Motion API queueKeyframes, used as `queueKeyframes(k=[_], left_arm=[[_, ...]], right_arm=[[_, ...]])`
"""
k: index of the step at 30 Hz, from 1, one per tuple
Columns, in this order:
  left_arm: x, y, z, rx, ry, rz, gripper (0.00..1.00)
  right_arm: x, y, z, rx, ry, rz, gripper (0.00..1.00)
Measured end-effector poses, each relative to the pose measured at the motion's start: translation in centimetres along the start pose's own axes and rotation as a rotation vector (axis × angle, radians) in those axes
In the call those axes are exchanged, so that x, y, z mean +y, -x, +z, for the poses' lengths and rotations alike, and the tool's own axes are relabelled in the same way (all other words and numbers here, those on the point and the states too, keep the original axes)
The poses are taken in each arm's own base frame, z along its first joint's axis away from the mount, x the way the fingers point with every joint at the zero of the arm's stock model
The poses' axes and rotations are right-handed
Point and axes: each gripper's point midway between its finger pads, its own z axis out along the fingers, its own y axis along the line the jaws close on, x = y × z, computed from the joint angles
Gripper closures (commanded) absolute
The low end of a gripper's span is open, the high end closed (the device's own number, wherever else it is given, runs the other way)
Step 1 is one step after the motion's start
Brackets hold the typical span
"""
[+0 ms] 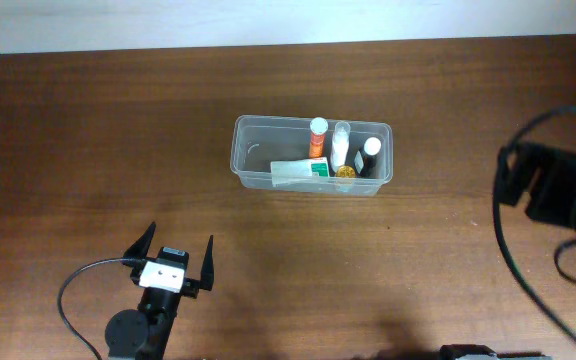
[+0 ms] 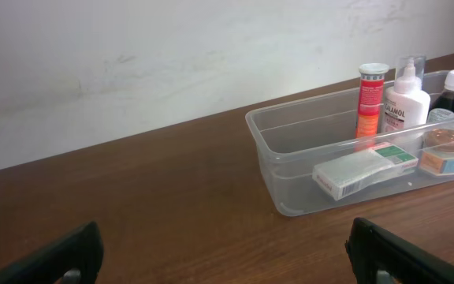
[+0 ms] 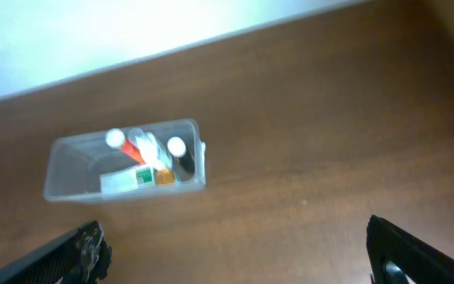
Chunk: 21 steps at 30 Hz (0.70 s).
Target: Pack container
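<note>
The container (image 1: 256,152), a clear plastic tub, stands at the table's middle. It holds an orange tube (image 1: 317,137), a white bottle (image 1: 340,146), a dark bottle with a white cap (image 1: 369,157), a white and green box (image 1: 301,171) and a small amber jar (image 1: 345,172). My left gripper (image 1: 176,254) is open and empty near the front left, well short of the tub. In the left wrist view the gripper (image 2: 223,256) faces the tub (image 2: 290,162). My right gripper (image 3: 239,256) is open and empty, high above the table, with the tub (image 3: 69,170) far below.
The right arm (image 1: 553,195) and its black cables sit at the table's right edge. A pale wall runs along the table's far edge. Bare brown wood lies around the tub.
</note>
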Motion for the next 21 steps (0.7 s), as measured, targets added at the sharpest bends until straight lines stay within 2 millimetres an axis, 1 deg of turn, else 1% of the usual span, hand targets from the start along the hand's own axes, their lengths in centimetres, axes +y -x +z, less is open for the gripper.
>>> queueKeyframes(k=[3,6,12,16,21], left_arm=[[0.0,0.0,0.0,0.000,0.000,0.000,0.01],[0.0,0.0,0.0,0.000,0.000,0.000,0.01],[0.0,0.0,0.0,0.000,0.000,0.000,0.01],[0.0,0.0,0.0,0.000,0.000,0.000,0.01],[0.0,0.0,0.0,0.000,0.000,0.000,0.01]], right_arm=[[0.0,-0.2,-1.5,-0.074,0.019,-0.001,0.02],[-0.1,-1.0,-2.1,-0.116,0.031,-0.002,0.02],[0.2,-3.2,-1.6,-0.174,0.087,-0.007,0.02],[0.9,-4.4,-1.5,-0.243,0.159,-0.023,0.02],[1.4,-7.6,-1.5,-0.286,0.233,-0.045,0.02]])
